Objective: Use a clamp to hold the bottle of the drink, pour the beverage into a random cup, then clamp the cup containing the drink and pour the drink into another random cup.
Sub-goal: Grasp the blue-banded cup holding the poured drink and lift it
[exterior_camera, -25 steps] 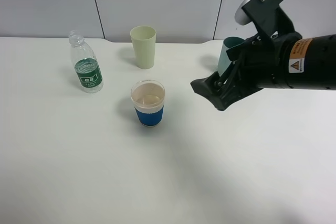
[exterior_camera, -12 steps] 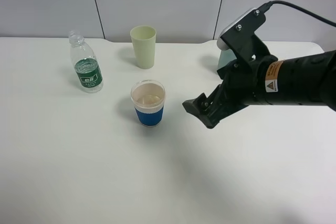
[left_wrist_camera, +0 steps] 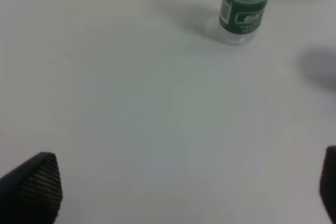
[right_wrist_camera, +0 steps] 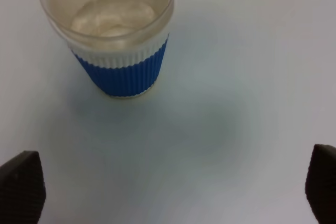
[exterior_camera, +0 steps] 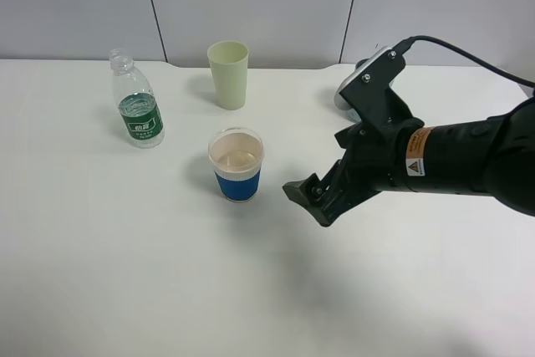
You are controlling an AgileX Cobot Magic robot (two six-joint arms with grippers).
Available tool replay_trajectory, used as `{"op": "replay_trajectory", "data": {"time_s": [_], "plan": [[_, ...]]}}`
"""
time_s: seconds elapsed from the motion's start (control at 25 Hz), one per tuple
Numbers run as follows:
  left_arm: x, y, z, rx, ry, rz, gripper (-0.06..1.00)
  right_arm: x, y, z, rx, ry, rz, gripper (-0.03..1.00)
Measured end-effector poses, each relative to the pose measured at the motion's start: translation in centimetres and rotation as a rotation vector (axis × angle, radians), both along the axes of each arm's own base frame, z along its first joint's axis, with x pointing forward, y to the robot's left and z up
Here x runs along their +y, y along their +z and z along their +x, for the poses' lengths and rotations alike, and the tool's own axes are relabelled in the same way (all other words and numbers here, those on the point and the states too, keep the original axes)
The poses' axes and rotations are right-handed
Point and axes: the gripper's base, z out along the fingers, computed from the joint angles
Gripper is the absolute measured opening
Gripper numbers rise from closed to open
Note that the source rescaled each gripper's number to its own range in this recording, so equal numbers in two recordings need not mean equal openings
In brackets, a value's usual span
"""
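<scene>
A translucent plastic cup with a ribbed blue sleeve (exterior_camera: 236, 165) stands upright on the smooth white table (exterior_camera: 125, 273), its long axis vertical and its round mouth facing up, with something pale at its bottom. The black right gripper (exterior_camera: 308, 204) is near the cup on the right in the high view, not touching it. Its textured fingers (right_wrist_camera: 20, 187) are spread wide and hold nothing, and the cup is ahead of their tips. The left gripper (left_wrist_camera: 181, 187) also gapes empty, well short of the upright clear plastic bottle with a green label (exterior_camera: 138, 110).
</scene>
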Motion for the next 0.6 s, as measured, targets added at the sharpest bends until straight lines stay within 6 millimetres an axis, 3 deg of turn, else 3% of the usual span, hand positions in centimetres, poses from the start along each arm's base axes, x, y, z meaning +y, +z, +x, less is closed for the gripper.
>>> {"op": "replay_trajectory", "data": {"time_s": [0.6], "plan": [[0.0,0.0,0.0,0.0,0.0,0.0,1.0,2.1,-5.5,1.3,0.029,0.065,0.035,1.0]]}}
